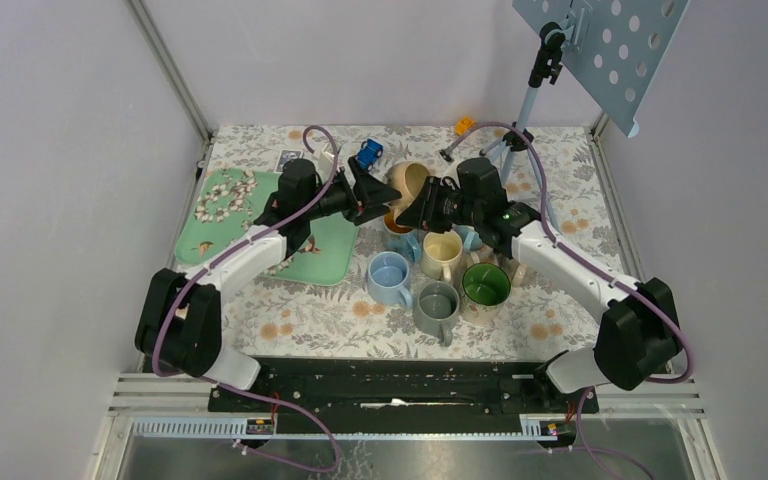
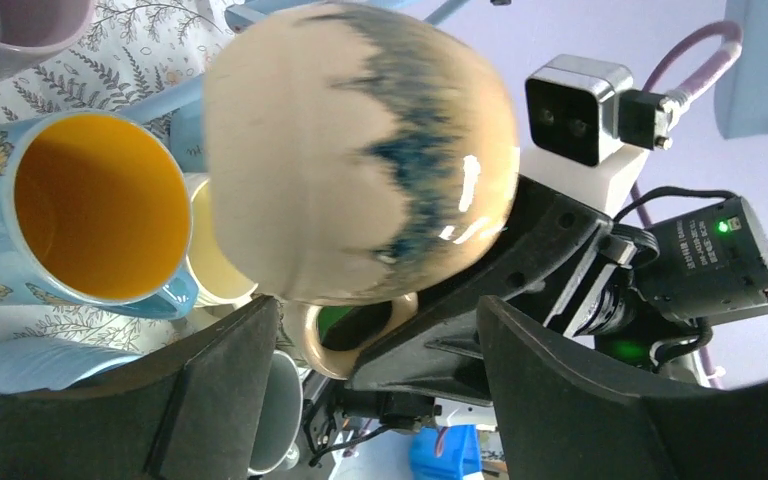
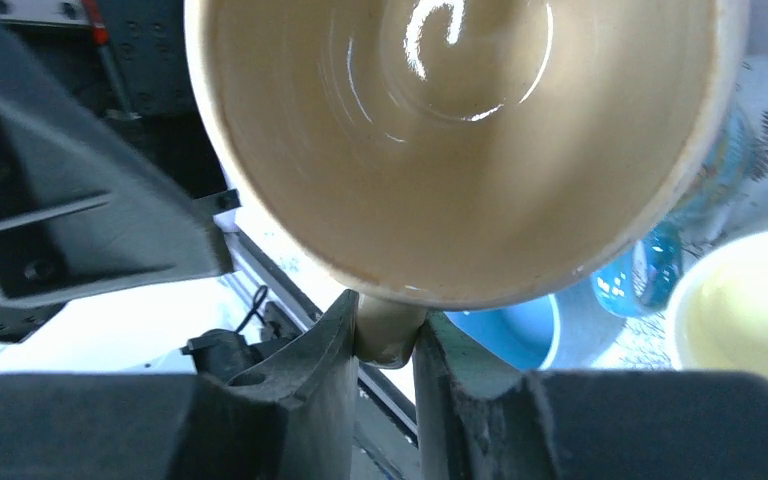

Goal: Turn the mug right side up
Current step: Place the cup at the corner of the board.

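A beige mug (image 1: 409, 180) with a dark blue glaze streak hangs in the air above the cluster of mugs, tilted. In the right wrist view its mouth (image 3: 460, 130) faces the camera. My right gripper (image 3: 386, 345) is shut on the mug's handle (image 3: 388, 335), which is pinched between both fingers. In the left wrist view the mug's rounded outside (image 2: 360, 150) fills the top. My left gripper (image 2: 380, 340) stands open just beside it, its fingers (image 2: 225, 385) spread wide and apart from the mug. The two grippers meet at the mug (image 1: 390, 200).
Upright mugs stand below: blue (image 1: 388, 277), grey (image 1: 437, 305), green-lined (image 1: 485, 285), cream (image 1: 441, 250), and a butterfly mug with an orange inside (image 2: 90, 220). A green floral tray (image 1: 320, 258) lies left. A tripod stand (image 1: 525, 120) rises at the back right.
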Tool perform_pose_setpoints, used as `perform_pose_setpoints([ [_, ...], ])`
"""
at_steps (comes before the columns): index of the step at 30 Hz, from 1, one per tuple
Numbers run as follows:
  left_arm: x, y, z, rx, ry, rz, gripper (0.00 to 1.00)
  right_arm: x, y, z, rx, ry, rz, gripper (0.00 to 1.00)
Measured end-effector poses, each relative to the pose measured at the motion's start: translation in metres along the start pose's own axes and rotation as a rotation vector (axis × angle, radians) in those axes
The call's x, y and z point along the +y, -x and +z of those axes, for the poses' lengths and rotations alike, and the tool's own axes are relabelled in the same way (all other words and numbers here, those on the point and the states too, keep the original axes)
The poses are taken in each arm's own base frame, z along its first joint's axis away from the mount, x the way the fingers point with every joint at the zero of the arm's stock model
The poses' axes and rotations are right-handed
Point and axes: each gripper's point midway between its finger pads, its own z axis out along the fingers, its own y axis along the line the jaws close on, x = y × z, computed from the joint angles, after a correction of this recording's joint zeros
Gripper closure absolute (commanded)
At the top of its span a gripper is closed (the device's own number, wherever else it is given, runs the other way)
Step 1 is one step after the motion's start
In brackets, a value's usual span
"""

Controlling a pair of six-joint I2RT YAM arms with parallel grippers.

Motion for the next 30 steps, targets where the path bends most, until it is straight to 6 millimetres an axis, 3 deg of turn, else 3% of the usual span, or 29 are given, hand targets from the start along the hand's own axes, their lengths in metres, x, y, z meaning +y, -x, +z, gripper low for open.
perform_pose_setpoints([
  [4,-0.004,-0.009,0.0,0.011,0.004,0.037,0.18,-0.009,-0.006,-0.005,0.011,-0.058,-0.012,1.0],
  [9,-0.01,-0.016,0.001,0.02,-0.005,0.078,0.15,-0.008,0.003,-0.015,-0.025,-0.093,-0.046,1.0],
  [25,-0.016,-0.016,-0.004,0.009,-0.008,0.127,0.12,-0.011,0.003,-0.027,-0.023,-0.163,-0.088,1.0],
  [30,-0.017,-0.016,-0.011,-0.008,0.026,0.136,0.1,-0.011,0.005,-0.042,-0.046,-0.198,-0.103,1.0],
])
